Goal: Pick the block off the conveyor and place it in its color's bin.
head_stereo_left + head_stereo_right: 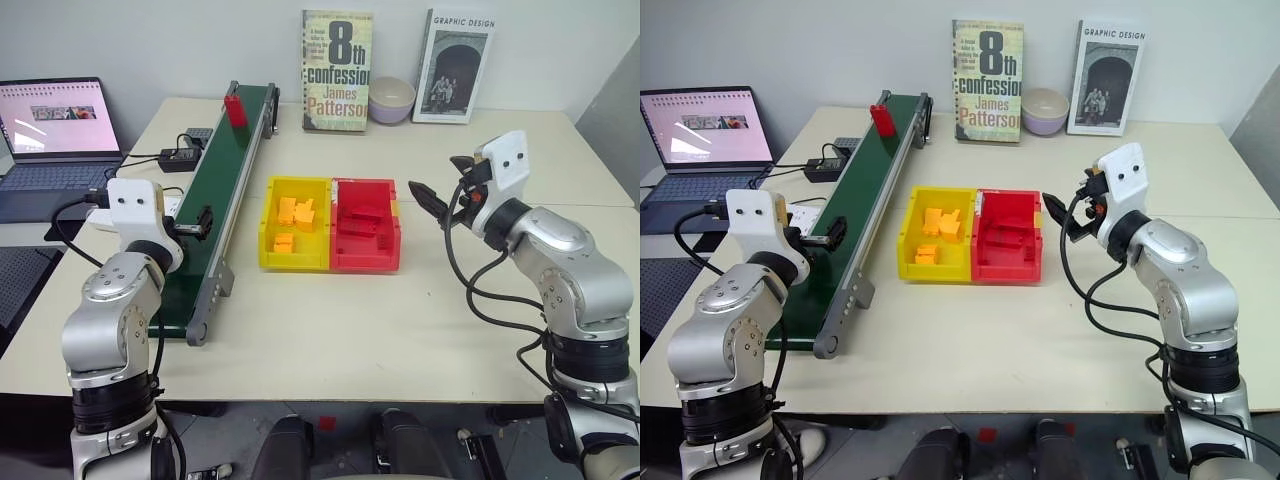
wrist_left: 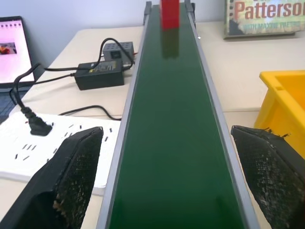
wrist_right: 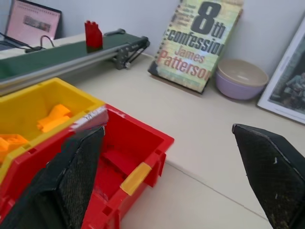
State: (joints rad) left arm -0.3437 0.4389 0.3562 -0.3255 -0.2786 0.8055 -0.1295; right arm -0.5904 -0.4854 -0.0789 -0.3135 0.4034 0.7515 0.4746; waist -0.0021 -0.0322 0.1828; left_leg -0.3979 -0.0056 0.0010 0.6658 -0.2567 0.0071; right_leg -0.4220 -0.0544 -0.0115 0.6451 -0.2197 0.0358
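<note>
The red block (image 1: 235, 108) stands upright at the far end of the conveyor (image 1: 222, 180), well ahead of the left gripper (image 2: 167, 186), whose two black fingers are spread wide with nothing between them, straddling the dark green belt near its closer end. From where I stand, the sensible thing looks to be patience: keep those fingers level and centred over the belt, let the block ride down between them, and close only once it sits squarely between the pads, since a pinch on one corner of such a small brick could flip it off the rail. The right gripper (image 3: 167, 181) hangs beside the red bin (image 1: 365, 225), fingers also parted and empty, the bin's open mouth just beyond its fingertips. The block is glossy moulded plastic with a stepped, studded top; the belt is a smooth matte green strip framed by thin silver rails. The finger pads look rough and grainy, which should help the grip. The red bin is a shiny rectangular tray already holding red pieces, pressed against a matching yellow bin (image 1: 295, 225) with orange-yellow blocks (image 1: 295, 213) inside.
</note>
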